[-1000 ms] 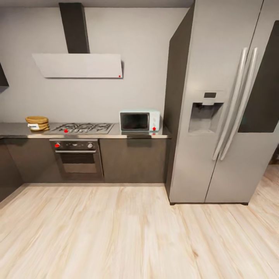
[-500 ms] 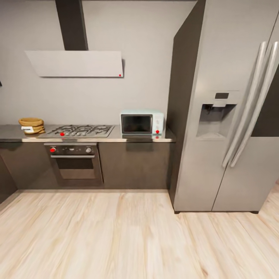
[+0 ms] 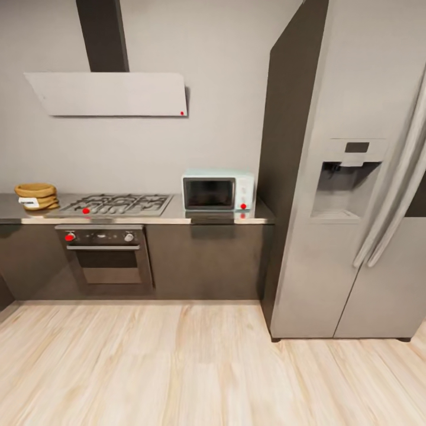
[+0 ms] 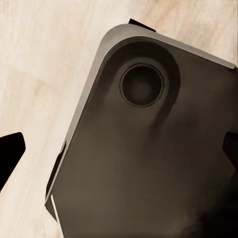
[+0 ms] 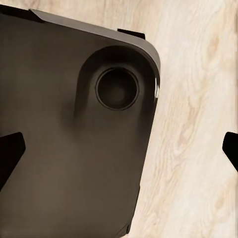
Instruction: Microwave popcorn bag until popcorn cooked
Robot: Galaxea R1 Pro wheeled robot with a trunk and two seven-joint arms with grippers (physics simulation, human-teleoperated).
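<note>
Our fingers show as dark tips at the far edges of each wrist view, the left gripper (image 4: 119, 151) and the right gripper (image 5: 119, 151) both spread wide and holding nothing, hanging over the dark rounded base of the robot (image 4: 148, 163) and the pale wood plank floor (image 3: 177, 367). In the head view, the small squat tan-brown paper popcorn bag (image 3: 36, 197) sits at the left end of the long grey steel-like countertop (image 3: 177, 216), beside the gas hob (image 3: 115, 205). The pale mint-blue box microwave (image 3: 218, 192) stands with its door closed at the right end, next to the tall silver fridge (image 3: 349, 177). We judge that we are on the approach, well apart from the counter. Next we need to roll in toward the bag and raise an arm to grasp it.
</note>
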